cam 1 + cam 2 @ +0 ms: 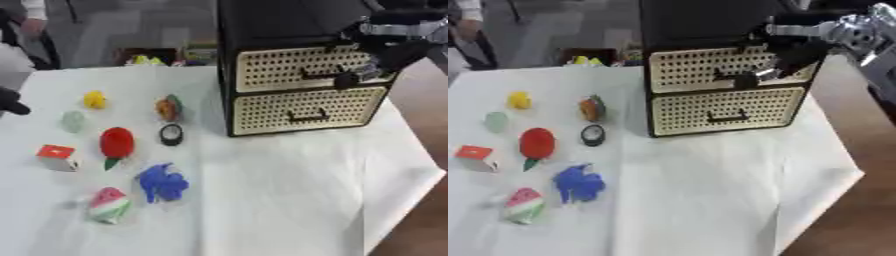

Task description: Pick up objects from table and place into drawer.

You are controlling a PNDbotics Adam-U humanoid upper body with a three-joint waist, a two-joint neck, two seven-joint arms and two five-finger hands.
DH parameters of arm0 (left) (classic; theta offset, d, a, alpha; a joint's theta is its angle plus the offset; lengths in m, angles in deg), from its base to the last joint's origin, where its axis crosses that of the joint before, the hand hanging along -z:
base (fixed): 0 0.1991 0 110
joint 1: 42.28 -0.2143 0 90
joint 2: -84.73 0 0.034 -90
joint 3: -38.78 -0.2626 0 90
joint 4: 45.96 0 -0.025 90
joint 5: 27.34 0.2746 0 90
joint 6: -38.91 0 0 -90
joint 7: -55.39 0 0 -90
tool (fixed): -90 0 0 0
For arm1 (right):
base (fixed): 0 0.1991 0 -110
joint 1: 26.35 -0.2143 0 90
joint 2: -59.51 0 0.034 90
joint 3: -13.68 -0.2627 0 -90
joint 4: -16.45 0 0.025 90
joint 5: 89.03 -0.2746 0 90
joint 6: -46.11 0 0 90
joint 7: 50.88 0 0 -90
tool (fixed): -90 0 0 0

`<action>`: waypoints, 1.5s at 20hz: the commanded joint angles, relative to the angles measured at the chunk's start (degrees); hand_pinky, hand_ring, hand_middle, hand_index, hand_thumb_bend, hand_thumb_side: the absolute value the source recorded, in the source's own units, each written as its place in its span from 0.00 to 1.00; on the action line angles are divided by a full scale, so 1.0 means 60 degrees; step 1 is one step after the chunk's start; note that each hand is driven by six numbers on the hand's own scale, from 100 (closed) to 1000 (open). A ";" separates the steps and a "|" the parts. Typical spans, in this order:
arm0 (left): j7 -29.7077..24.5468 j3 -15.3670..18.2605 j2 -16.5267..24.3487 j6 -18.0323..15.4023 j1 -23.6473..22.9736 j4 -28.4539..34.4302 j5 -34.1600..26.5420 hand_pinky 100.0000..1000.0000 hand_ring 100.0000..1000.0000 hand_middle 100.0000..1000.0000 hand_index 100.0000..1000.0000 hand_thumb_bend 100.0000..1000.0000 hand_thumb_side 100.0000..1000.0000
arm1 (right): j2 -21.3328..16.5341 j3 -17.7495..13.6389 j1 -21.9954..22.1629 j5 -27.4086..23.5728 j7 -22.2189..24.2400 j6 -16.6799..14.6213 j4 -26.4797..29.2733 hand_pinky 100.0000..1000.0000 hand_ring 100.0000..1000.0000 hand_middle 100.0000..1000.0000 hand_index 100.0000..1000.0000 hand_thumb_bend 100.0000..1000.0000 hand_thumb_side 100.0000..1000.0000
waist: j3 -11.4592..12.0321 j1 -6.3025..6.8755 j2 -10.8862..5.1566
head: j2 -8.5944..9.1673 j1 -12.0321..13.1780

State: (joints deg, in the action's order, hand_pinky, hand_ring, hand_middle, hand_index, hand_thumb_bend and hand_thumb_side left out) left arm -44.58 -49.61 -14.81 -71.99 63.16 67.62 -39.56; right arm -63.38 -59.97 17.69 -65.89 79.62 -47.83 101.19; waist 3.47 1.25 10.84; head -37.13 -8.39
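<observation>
R hand [794, 52], black w/ silver wrist, comes in from upper right and sits at the dark handle [322, 74] of the upper cream perforated drawer [297, 67] in the black two-drawer cabinet [262, 22]; fingers look curled at the handle's right end, but whether they actually grip it can't be told. Handle's long axis runs left-right across the drawer face, so the pull, I'd judge, goes toward the camera. Both drawers look closed; lower drawer [302, 110] untouched. The pickables lie well to the left on the white-clothed surface [289, 200]: yellow lump [94, 100], pale green piece [73, 121], orange-green item [169, 108], black ring [171, 134], red strawberry-like toy [116, 144], red-white cube [57, 157], blue crumpled thing [162, 183], watermelon slice toy [109, 204]. L hand [10, 102] shows only as a dark shape at left edge, nearer them; fingers unclear. No readable writing or brands.
</observation>
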 commanded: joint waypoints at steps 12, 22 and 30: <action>-0.0059 0.0017 -0.0009 0.0025 0.0145 0.0170 0.0008 0.50 0.57 0.57 0.77 0.00 0.87 | -0.0099 0.0216 -0.0044 0.0216 0.0412 -0.0111 -0.0005 0.00 0.00 0.00 0.86 0.91 0.82 | 0.0034 -0.0017 -0.0046 | 0.0173 -0.0057; -0.0078 0.0008 -0.0042 0.0037 0.0155 0.0170 0.0006 0.50 0.57 0.57 0.77 0.00 0.87 | -0.0084 0.0393 0.0203 0.0495 0.0543 -0.0060 0.0058 0.00 0.00 0.00 0.86 0.91 0.77 | 0.0050 -0.0007 -0.0026 | 0.0222 -0.0088; -0.0091 0.0005 -0.0041 0.0031 0.0156 0.0170 0.0005 0.50 0.57 0.57 0.77 0.00 0.87 | -0.0053 0.0498 0.0178 0.0401 0.0833 -0.0056 -0.0077 0.00 0.00 0.00 0.84 0.90 0.74 | 0.0053 -0.0008 -0.0004 | 0.0211 -0.0103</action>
State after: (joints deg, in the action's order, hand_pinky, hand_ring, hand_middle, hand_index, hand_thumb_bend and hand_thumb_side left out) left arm -44.92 -49.62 -15.35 -71.76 63.33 67.62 -39.57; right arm -62.65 -57.08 19.30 -63.37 84.13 -48.09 100.75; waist 3.81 1.28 11.40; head -36.20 -8.77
